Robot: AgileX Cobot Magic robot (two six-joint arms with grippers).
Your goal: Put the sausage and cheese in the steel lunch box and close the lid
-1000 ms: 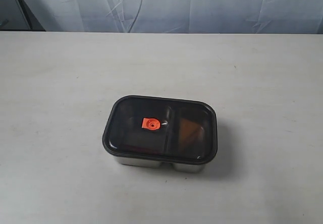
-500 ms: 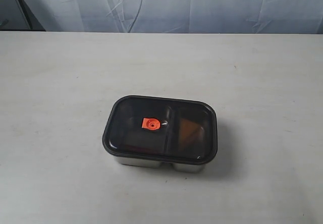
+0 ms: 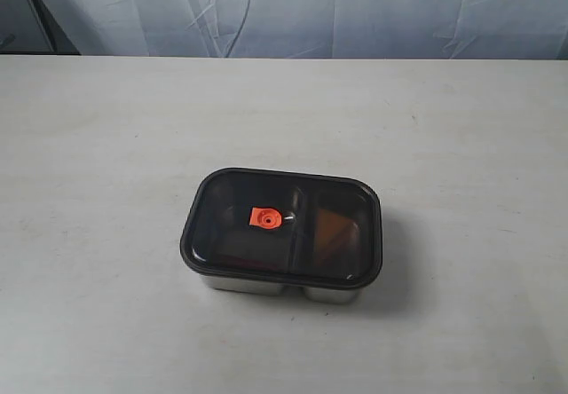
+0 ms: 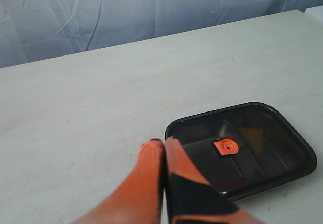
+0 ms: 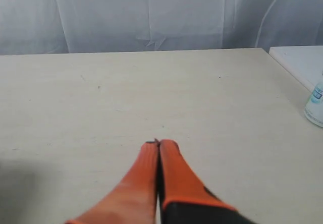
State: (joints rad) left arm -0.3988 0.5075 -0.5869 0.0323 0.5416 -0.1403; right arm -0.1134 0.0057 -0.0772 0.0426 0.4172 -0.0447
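Observation:
The steel lunch box (image 3: 266, 286) sits in the middle of the table with the dark translucent lid (image 3: 240, 208) seated on it, orange valve tab (image 3: 264, 219) at its centre. Through the lid the cheese (image 3: 337, 228) shows as an orange shape in the right compartment, and a dim reddish shape that may be the sausage (image 3: 250, 261) lies in the left one. Neither gripper appears in the exterior view. My left gripper (image 4: 163, 142) is shut and empty, held back from the lid (image 4: 282, 133). My right gripper (image 5: 159, 143) is shut and empty over bare table.
The pale table (image 3: 106, 145) runs back to a grey-blue cloth backdrop (image 3: 293, 12). A white bottle with a blue label (image 5: 315, 100) stands near the table's edge in the right wrist view.

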